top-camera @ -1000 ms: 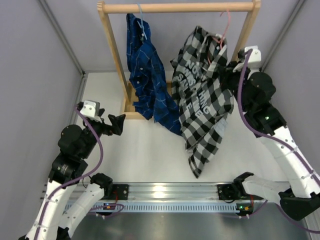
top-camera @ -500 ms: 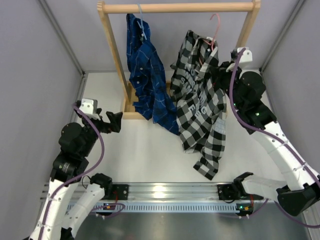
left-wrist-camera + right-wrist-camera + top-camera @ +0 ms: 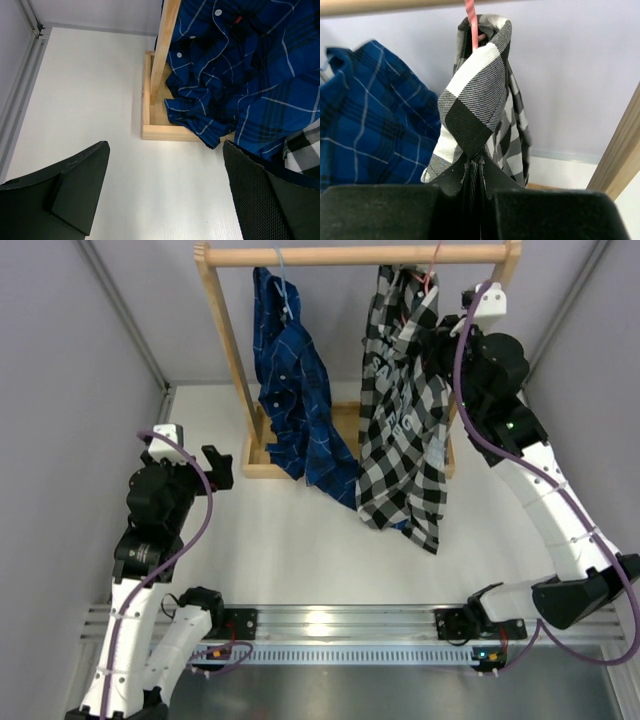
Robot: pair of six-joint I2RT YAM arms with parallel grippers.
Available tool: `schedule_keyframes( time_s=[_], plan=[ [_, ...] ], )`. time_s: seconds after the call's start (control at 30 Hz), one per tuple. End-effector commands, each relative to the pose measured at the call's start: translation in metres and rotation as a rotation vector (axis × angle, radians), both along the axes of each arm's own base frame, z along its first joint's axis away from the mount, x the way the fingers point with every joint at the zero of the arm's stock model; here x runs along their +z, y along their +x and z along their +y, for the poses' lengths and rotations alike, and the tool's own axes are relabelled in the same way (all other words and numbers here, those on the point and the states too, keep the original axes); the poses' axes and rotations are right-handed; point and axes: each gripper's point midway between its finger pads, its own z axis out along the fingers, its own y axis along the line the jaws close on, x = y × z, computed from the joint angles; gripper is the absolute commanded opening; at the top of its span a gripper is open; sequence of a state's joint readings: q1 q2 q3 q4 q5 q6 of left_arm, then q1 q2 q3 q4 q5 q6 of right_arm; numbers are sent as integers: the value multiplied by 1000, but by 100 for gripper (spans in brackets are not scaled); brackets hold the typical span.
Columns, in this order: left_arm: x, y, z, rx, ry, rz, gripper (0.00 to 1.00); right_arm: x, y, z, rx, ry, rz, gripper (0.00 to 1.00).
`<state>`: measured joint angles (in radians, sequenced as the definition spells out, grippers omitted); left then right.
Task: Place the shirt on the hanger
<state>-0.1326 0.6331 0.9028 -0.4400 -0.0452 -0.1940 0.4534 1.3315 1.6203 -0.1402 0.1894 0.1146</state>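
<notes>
The black-and-white checked shirt with white lettering hangs from the pink hanger, whose hook reaches the wooden rail at the top right. My right gripper is shut on the shirt's collar fabric just below the pink wire. Most of the hanger is hidden inside the shirt. My left gripper is open and empty well above the table, left of the rack's base.
A dark blue plaid shirt hangs on a light blue hanger at the rail's left. The wooden rack's posts and base frame stand at the back. Grey walls close in both sides.
My right gripper has lifted the checked shirt up and back, bringing the pink hook to the rail; the shirt now hangs straight. My left arm has drawn slightly back to the left.
</notes>
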Motion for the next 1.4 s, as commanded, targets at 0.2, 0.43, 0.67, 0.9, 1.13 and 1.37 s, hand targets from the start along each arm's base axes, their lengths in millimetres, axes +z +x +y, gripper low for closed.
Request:
schedule_keyframes(
  time_s=[0.2, 0.43, 0.67, 0.9, 1.13, 1.37],
  plan=[
    [10, 4, -1, 0, -32, -52, 98, -19, 12, -7, -49, 24, 39, 0],
    [10, 3, -1, 0, -31, -51, 98, -25, 12, -4, -34, 15, 46, 29],
    [8, 6, 16, 92, -28, -24, 98, -5, -27, -22, -28, 8, -10, 78],
    [4, 1, 40, 214, -27, 4, 98, -36, -94, -61, -65, -79, 89, 100],
    [-16, -25, 43, 227, -40, 3, 98, -118, -164, -121, -211, -141, 245, 99],
    [-35, -37, 32, 176, -39, 7, 98, -147, -204, -150, -262, -144, 234, 99]
  ],
)
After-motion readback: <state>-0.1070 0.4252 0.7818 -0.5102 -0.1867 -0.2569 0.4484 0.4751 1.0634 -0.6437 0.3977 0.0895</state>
